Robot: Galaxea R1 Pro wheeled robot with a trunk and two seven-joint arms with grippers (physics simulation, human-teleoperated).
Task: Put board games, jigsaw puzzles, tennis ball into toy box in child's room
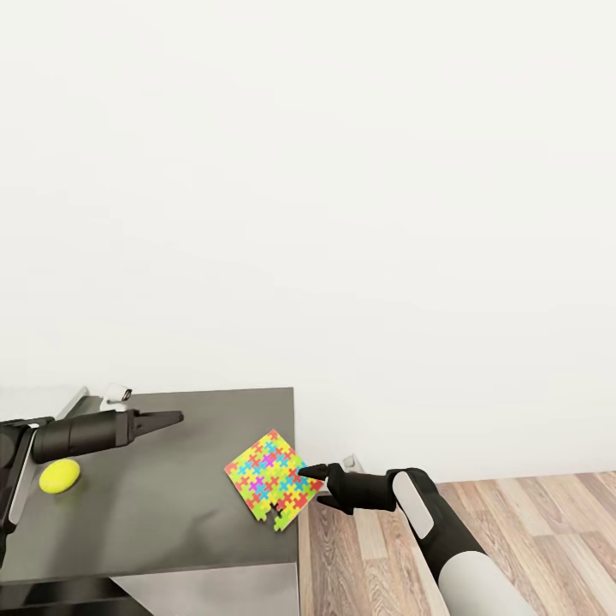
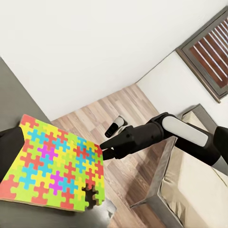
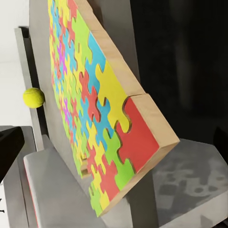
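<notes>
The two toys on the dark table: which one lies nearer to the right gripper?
The jigsaw puzzle, at the table's right edge: the right gripper's fingertips are at its corner. The tennis ball lies far across, under the left arm.

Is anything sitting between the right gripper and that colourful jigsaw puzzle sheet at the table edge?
Nothing visible: the right gripper is at the edge of the multicoloured jigsaw puzzle sheet overhanging the dark grey table.
</notes>
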